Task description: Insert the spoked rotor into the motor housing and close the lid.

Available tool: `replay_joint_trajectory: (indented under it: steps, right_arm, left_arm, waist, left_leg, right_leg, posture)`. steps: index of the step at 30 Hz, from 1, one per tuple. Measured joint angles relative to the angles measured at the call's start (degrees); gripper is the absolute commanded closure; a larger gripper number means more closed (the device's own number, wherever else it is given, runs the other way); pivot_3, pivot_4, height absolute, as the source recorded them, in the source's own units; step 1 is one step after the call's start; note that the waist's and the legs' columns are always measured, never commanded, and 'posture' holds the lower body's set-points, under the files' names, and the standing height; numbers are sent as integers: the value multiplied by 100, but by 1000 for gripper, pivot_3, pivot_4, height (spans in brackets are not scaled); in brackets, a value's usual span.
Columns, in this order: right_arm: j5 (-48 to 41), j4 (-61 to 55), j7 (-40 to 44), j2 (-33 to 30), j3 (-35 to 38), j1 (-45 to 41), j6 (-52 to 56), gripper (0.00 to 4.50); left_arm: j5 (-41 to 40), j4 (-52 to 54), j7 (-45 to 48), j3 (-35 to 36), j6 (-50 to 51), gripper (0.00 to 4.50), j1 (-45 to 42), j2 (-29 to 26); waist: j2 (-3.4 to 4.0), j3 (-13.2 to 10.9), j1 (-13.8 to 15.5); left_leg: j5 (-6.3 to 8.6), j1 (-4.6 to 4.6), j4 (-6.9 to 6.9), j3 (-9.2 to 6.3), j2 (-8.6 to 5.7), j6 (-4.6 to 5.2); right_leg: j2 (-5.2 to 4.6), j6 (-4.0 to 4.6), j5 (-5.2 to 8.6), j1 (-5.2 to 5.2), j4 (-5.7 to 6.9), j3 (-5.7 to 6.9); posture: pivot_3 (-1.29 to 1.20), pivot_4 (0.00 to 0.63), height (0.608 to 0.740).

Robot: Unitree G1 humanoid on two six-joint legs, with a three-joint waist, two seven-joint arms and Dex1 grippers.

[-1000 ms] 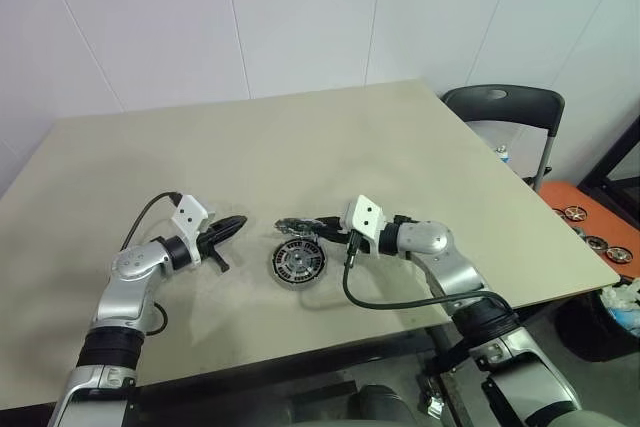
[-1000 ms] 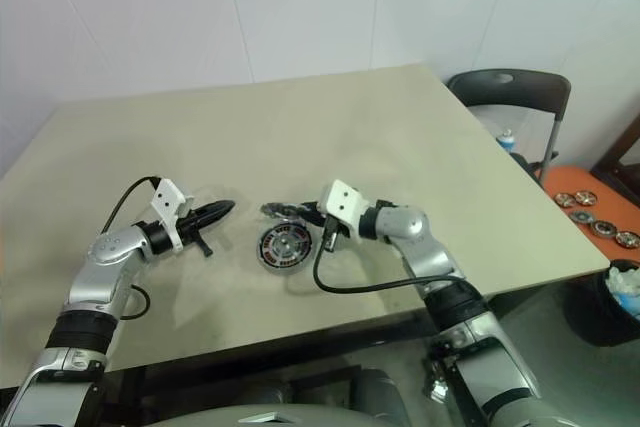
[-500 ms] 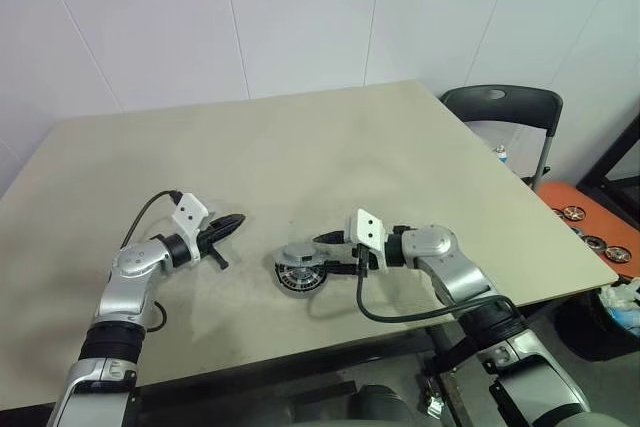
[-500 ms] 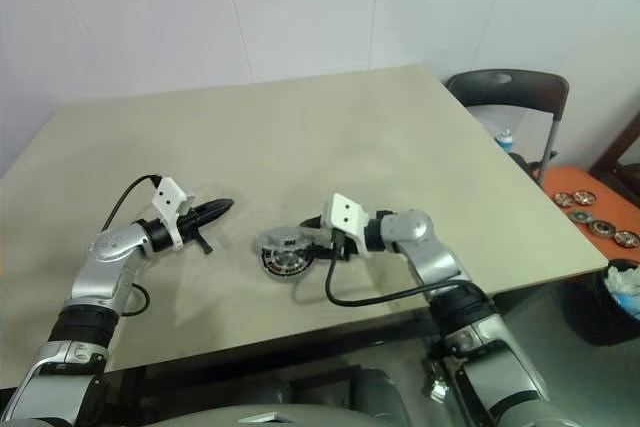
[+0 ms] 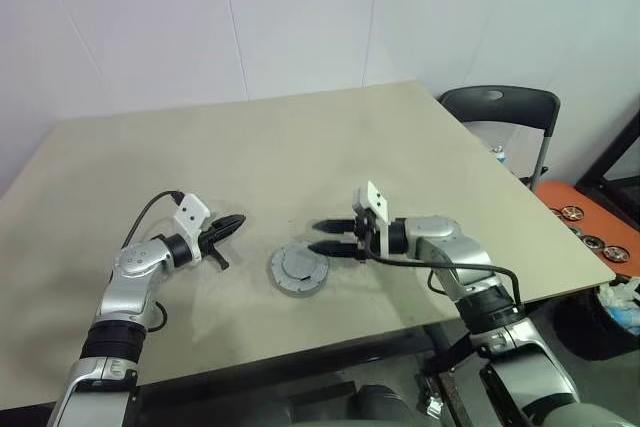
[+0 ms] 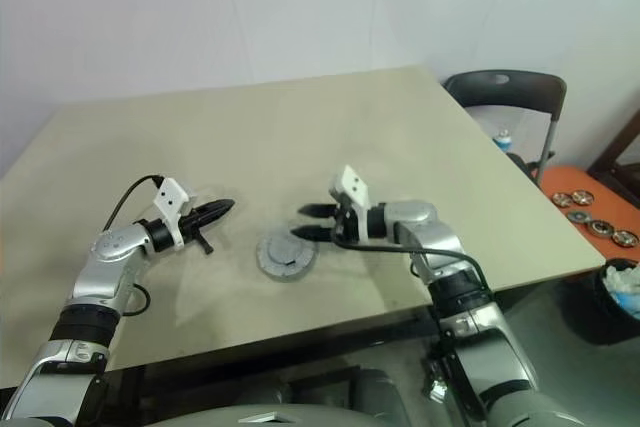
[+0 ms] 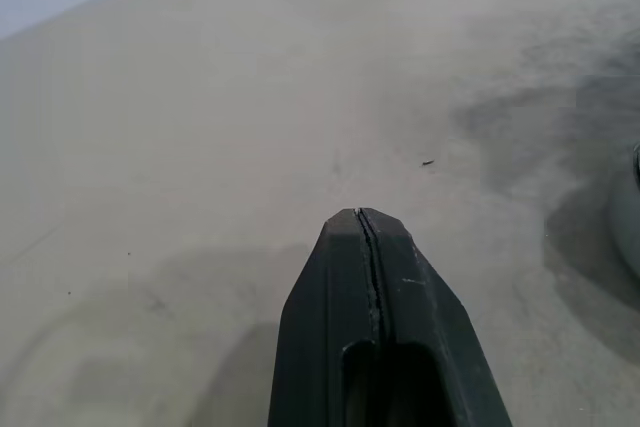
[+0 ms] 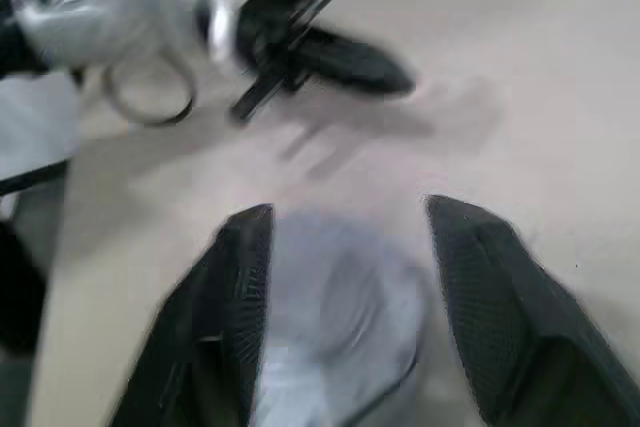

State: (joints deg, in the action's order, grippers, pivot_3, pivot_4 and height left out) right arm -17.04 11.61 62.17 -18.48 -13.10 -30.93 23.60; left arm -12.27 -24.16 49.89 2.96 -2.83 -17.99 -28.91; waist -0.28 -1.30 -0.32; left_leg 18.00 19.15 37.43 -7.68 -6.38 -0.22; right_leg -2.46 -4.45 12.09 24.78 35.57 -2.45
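**Right gripper spread beside the capped housing, left gripper closed and empty**

The right gripper (image 5: 322,237) hangs with its two black fingers (image 8: 236,287) spread apart, holding nothing, its tips just beside the lid (image 5: 299,266) and not gripping it. From the right wrist view the silver-grey disc sits between and just beyond the two spread fingers.

The tan table (image 5: 300,147) carries the assembly near its front middle. The lid lies flat on top of the motor housing (image 6: 285,269), of which a dark rim shows under the lid's edge. Copper windings and the spoked rotor are covered by the lid, so the rotor's place cannot be told beyond that.

Off the table's right side stands a dark chair (image 5: 500,107), and further right an orange tray (image 5: 590,232) holds several small round parts. Nothing lies on the table between either gripper and the lid.

The left gripper (image 5: 237,222) hovers just above the table to the left of the lid, well apart from it. Its fingers (image 7: 400,287) are pressed together, tips meeting, with nothing between them.
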Motion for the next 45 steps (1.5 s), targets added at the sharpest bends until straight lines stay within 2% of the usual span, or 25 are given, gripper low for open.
replay_joint_trajectory:
  steps: [4,11,16,24,34,39,40,45]
  right_arm:
    - [575,34,-131,11,-504,15,-426,19]
    - [1012,325,-231,115,-879,-4,-708,19]
    - [1221,444,-370,173,-952,-137,-742,19]
    - [1072,328,29,105,-1009,-90,-66,19]
    - [1009,333,-175,178,-970,-23,56,19]
    - [1011,345,-173,190,-1054,-20,-53,1134]
    - [1012,346,-178,191,-1056,-21,-57,1248]
    - [1008,348,-179,168,-1067,-21,-102,1247]
  left_arm:
    - [-83,143,91,0,119,4500,18,25]
    - [-375,638,375,57,505,4500,307,-83]
    - [-393,711,330,83,520,4500,317,-120]
    - [-348,736,199,78,513,4500,313,-126]
    - [-317,727,127,72,482,4500,313,-127]
    - [-285,721,101,68,471,4500,312,-127]
    - [-277,715,93,68,468,4500,312,-127]
    - [-222,667,76,67,460,4500,312,-127]
  waist:
    - [-2,1,26]
    - [-3,2,-24]
    - [-3,2,-27]
    - [-13,10,-25]
    - [-15,12,-25]
    - [-17,14,-32]
    - [-16,14,-30]
    - [-18,15,-26]
  left_leg:
    - [1,4,2,3,-5,2]
    - [0,-1,1,3,-3,1]
    - [0,-54,-6,3,0,0]
    - [1,-80,-10,3,1,1]
    - [1,-79,-11,3,2,0]
    - [-1,-82,-10,3,4,-2]
    - [-1,-83,-10,3,5,-3]
    - [-2,-86,-9,3,8,-5]
  right_leg:
    - [-4,0,0,1,-5,-1]
    - [-1,0,0,-1,0,-1]
    - [2,0,1,-47,-1,-1]
    - [2,-1,1,-75,-6,-1]
    - [3,-1,1,-73,-5,-1]
    - [5,-1,1,-75,-3,-1]
    - [6,0,1,-76,-3,-1]
    - [9,-1,1,-81,-4,-1]
  posture:
    - [0,0,740]
    - [0,0,740]
    - [0,0,740]
    - [0,0,740]
    - [0,0,740]
    - [0,0,740]
    - [0,0,740]
    - [0,0,740]
